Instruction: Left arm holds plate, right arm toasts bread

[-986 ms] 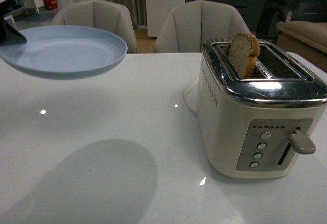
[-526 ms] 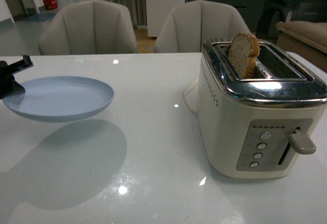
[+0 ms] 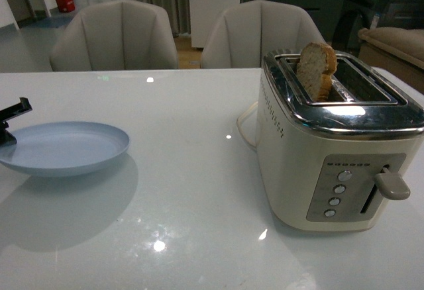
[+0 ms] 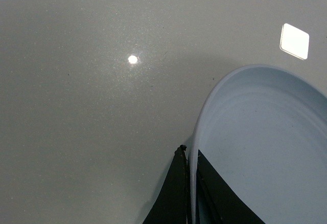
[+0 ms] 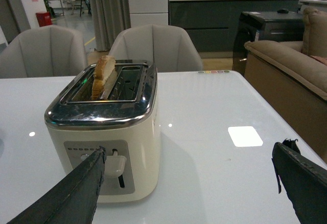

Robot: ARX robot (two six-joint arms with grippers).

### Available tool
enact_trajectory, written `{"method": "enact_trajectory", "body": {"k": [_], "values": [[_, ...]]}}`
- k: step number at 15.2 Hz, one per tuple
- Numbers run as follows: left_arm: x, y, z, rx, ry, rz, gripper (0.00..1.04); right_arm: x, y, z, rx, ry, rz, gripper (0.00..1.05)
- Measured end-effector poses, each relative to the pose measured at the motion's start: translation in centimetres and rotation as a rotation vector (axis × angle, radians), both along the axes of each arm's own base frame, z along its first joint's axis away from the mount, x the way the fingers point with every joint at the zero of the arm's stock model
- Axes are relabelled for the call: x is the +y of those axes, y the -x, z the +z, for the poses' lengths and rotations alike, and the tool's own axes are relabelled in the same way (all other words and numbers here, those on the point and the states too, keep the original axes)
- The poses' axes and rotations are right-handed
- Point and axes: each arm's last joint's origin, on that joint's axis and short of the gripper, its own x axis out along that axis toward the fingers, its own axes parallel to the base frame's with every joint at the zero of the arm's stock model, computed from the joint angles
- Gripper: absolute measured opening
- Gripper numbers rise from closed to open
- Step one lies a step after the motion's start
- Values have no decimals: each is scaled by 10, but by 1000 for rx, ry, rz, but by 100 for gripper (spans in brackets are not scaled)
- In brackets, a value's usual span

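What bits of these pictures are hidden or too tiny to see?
Front view: the bottom of the tan bread slice is hidden inside the cream and chrome toaster.
Front view: marks by the little round buttons are too small to read.
Left wrist view: the pale blue round plate and the black left fingers pinching its rim are cut off by the picture's edge.
Front view: whether the plate touches the white table is unclear.
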Motion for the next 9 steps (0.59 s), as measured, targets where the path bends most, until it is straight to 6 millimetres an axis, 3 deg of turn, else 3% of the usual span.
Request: {"method": "enact_trajectory", "body": {"k": [4,9], "values": [[1,-5,-2,-53,-62,39,3,0,0,0,0,0,0,98],[-6,4,-19,-5,-85,-4,3,0,0,0,0,0,0,98]]}}
